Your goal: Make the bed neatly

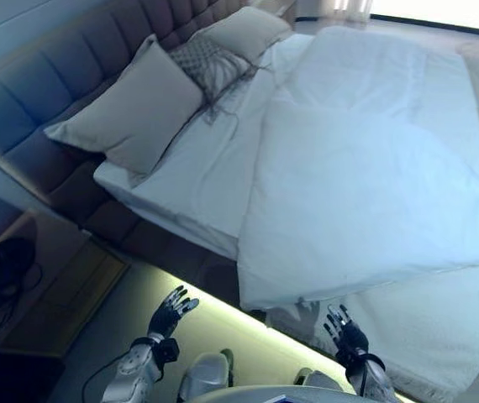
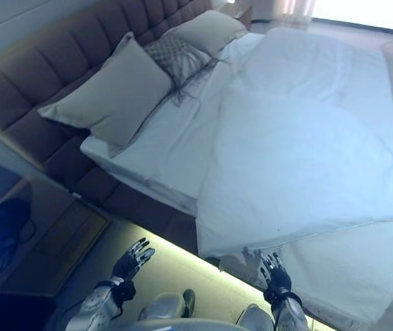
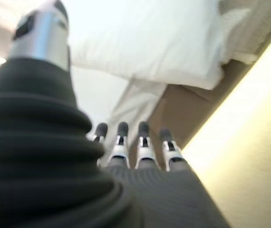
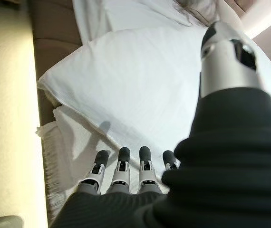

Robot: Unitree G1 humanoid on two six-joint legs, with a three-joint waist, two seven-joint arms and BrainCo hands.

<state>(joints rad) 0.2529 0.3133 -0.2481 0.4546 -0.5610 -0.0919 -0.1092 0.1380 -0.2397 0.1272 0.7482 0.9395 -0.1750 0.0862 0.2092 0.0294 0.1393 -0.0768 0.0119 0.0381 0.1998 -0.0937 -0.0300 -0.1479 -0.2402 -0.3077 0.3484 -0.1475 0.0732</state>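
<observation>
A white duvet [image 1: 365,185] lies across the bed, its near corner [image 1: 256,294] hanging over the bed's side edge. The white sheet [image 1: 197,168] shows bare between the duvet and the pillows. A large beige pillow [image 1: 134,105], a patterned cushion [image 1: 210,63] and another beige pillow [image 1: 248,32] lean at the padded headboard [image 1: 46,92]. My left hand [image 1: 170,313] is open over the floor beside the bed. My right hand [image 1: 344,329] is open just below the duvet's hanging edge, touching nothing. Both wrist views show straight fingers [image 4: 121,164] pointing at the duvet [image 4: 140,90].
A wooden nightstand [image 1: 46,285] with a dark object [image 1: 4,269] on it stands at the left by the headboard. A white fringed throw [image 1: 441,336] lies on the bed, hanging over its side, partly under the duvet's edge. A lit strip runs along the bed base [image 1: 223,315].
</observation>
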